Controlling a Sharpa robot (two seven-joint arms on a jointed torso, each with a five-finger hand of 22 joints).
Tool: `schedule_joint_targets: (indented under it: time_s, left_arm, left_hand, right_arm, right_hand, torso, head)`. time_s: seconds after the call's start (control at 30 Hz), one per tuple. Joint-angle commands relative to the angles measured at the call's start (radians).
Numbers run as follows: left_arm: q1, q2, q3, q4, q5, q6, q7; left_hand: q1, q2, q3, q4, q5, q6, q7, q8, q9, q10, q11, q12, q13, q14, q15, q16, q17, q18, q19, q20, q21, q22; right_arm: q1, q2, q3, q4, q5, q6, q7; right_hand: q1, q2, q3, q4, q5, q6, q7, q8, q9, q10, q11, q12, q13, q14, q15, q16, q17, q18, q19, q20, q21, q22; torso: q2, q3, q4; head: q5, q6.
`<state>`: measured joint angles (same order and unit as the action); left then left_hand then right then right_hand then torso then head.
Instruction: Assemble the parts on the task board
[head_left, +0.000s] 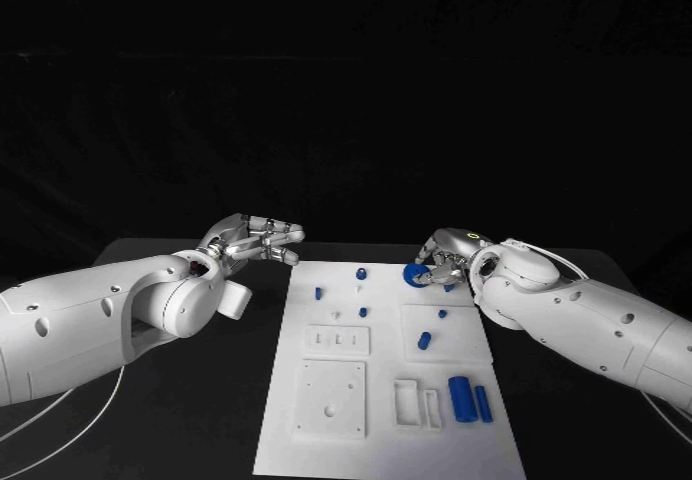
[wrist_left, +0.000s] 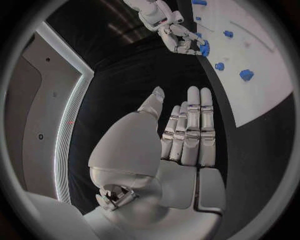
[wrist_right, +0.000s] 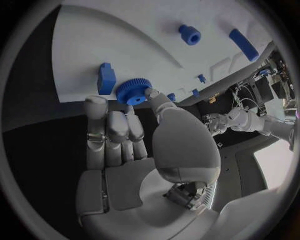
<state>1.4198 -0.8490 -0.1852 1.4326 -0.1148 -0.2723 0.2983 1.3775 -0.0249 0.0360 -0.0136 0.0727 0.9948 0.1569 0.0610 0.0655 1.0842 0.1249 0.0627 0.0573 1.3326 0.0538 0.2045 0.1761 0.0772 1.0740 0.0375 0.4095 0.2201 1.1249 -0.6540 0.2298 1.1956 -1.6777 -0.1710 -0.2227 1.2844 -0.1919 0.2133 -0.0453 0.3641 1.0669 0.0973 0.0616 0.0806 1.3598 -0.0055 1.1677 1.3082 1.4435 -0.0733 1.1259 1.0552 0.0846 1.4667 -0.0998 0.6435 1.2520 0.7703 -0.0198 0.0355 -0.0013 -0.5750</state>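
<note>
The white task board (head_left: 389, 440) lies in the middle of the black table. At its far right corner my right hand (head_left: 444, 260) pinches a blue toothed gear (head_left: 415, 275) between thumb and fingertips; the right wrist view has the gear (wrist_right: 131, 91) low over the board next to a blue block (wrist_right: 105, 78). My left hand (head_left: 257, 240) hovers over the bare table left of the board's far end, holding nothing, its fingers (wrist_left: 190, 130) straight and side by side. Loose on the board are a blue peg (head_left: 356, 272), a blue piece (head_left: 426, 340) and two blue cylinders (head_left: 472, 396).
White raised plates (head_left: 333, 398) and a white bracket (head_left: 415, 403) sit on the board's near half. A blue ring-shaped part (wrist_right: 189, 34) and a blue bar (wrist_right: 242, 44) lie further along the board. Black table surrounds the board on both sides.
</note>
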Motion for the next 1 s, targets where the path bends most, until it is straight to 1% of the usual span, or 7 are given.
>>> schedule_joint_targets:
  time_s: [0.03, 0.13, 0.27, 0.6, 0.67, 0.77, 1.0]
  left_arm:
    - [0.002, 0.001, 0.001, 0.001, -0.003, 0.015, 0.003]
    - [0.002, 0.001, 0.001, 0.001, -0.004, 0.017, 0.001]
    - [0.002, 0.001, 0.000, 0.001, -0.006, 0.019, -0.002]
    - [0.002, 0.000, 0.000, 0.000, -0.008, 0.023, -0.006]
    - [0.002, 0.000, -0.001, 0.000, -0.009, 0.025, -0.008]
    - [0.002, 0.000, -0.001, 0.001, -0.015, 0.032, -0.014]
    - [0.002, -0.001, -0.001, 0.003, -0.027, 0.047, -0.027]
  left_hand:
    - [0.001, -0.005, 0.004, -0.001, -0.003, -0.008, -0.002, 0.002, 0.000, -0.009, 0.001, -0.003, 0.002, -0.004, 0.001, -0.004, -0.001, -0.002, -0.001, 0.001, 0.005, -0.001]
    - [0.001, -0.005, 0.004, -0.001, -0.003, -0.008, -0.002, 0.002, 0.000, -0.009, 0.001, -0.003, 0.002, -0.004, 0.001, -0.004, -0.001, -0.002, -0.001, 0.001, 0.005, -0.001]
    - [0.001, -0.007, 0.004, 0.001, -0.005, -0.008, -0.002, 0.002, 0.000, -0.010, 0.002, -0.003, 0.002, -0.005, 0.002, -0.004, -0.001, -0.002, -0.002, 0.001, 0.005, -0.003]
    - [0.001, -0.008, 0.005, 0.003, -0.004, -0.008, -0.002, 0.002, 0.000, -0.012, 0.002, -0.003, 0.002, -0.005, 0.002, -0.005, -0.001, -0.002, -0.002, 0.002, 0.004, -0.004]
    - [0.001, -0.008, 0.005, 0.003, -0.004, -0.008, -0.002, 0.002, 0.000, -0.012, 0.002, -0.003, 0.002, -0.005, 0.002, -0.005, -0.001, -0.002, -0.002, 0.002, 0.004, -0.004]
    - [0.004, -0.009, 0.006, 0.002, -0.002, -0.009, -0.002, 0.002, 0.000, -0.015, 0.003, -0.003, 0.002, -0.006, 0.002, -0.006, -0.001, -0.002, -0.002, 0.002, 0.004, -0.005]
    - [0.007, -0.008, 0.008, 0.000, 0.001, -0.010, -0.001, 0.002, 0.000, -0.021, 0.004, -0.003, 0.001, -0.007, 0.003, -0.006, -0.002, -0.001, -0.003, 0.002, 0.004, -0.005]
  right_arm:
    - [-0.006, 0.001, -0.003, -0.004, -0.001, 0.052, 0.006]
    - [-0.007, 0.001, -0.003, -0.004, -0.001, 0.063, 0.005]
    - [-0.007, 0.000, -0.003, -0.004, -0.001, 0.082, 0.000]
    - [-0.009, -0.005, -0.004, 0.001, 0.003, 0.137, -0.030]
    - [-0.009, -0.007, -0.004, 0.002, 0.008, 0.147, -0.033]
    - [-0.009, -0.007, -0.004, 0.003, 0.013, 0.155, -0.037]
    - [-0.009, -0.007, -0.004, 0.009, 0.016, 0.147, -0.049]
  right_hand:
    - [-0.012, 0.001, -0.001, -0.006, 0.004, -0.003, 0.001, 0.002, -0.001, 0.001, -0.001, -0.005, 0.003, 0.004, 0.002, -0.006, 0.002, 0.009, 0.038, 0.006, -0.005, 0.002]
    - [-0.011, 0.003, -0.002, -0.011, 0.014, -0.005, 0.001, 0.002, -0.001, 0.002, -0.001, -0.004, 0.003, 0.004, 0.002, -0.006, 0.003, 0.009, 0.039, 0.007, -0.007, 0.005]
    - [-0.014, 0.003, 0.004, -0.017, 0.068, -0.005, 0.002, 0.002, -0.001, 0.002, -0.001, -0.003, 0.004, 0.005, 0.002, -0.004, 0.006, 0.008, 0.040, 0.006, -0.005, 0.010]
    - [-0.031, 0.010, -0.016, -0.022, 0.099, 0.013, -0.004, 0.002, 0.003, 0.006, -0.005, 0.004, 0.010, 0.006, -0.002, 0.006, 0.023, 0.008, 0.044, 0.003, -0.005, 0.029]
    - [-0.030, 0.014, -0.001, -0.026, 0.136, 0.029, -0.007, 0.002, 0.005, 0.009, -0.007, 0.012, 0.016, 0.006, -0.003, 0.007, 0.026, 0.006, 0.045, 0.002, -0.001, 0.033]
    - [-0.043, 0.012, 0.032, -0.035, 0.181, 0.043, -0.010, 0.001, 0.004, 0.010, -0.011, 0.013, 0.020, 0.006, -0.006, 0.008, 0.031, 0.004, 0.045, -0.002, -0.001, 0.040]
    - [-0.061, 0.009, 0.102, -0.054, 0.189, 0.065, -0.016, 0.002, 0.011, 0.013, -0.016, 0.014, 0.025, 0.006, -0.012, 0.003, 0.033, 0.001, 0.046, -0.007, -0.002, 0.051]
  torso:
    - [0.000, 0.0003, 0.0000]
    - [0.000, 0.0001, -0.0003]
    - [0.000, 0.0003, -0.0008]
    - [-0.001, 0.0005, 0.0001]
    - [0.000, 0.0005, 0.0007]
    - [0.000, 0.0003, 0.0000]
    - [0.000, -0.0003, 0.0001]
  head:
    - [0.000, -0.001]
    - [0.000, -0.002]
    - [0.000, -0.004]
    - [-0.007, -0.009]
    - [-0.011, -0.006]
    - [-0.007, -0.007]
    - [-0.008, -0.008]
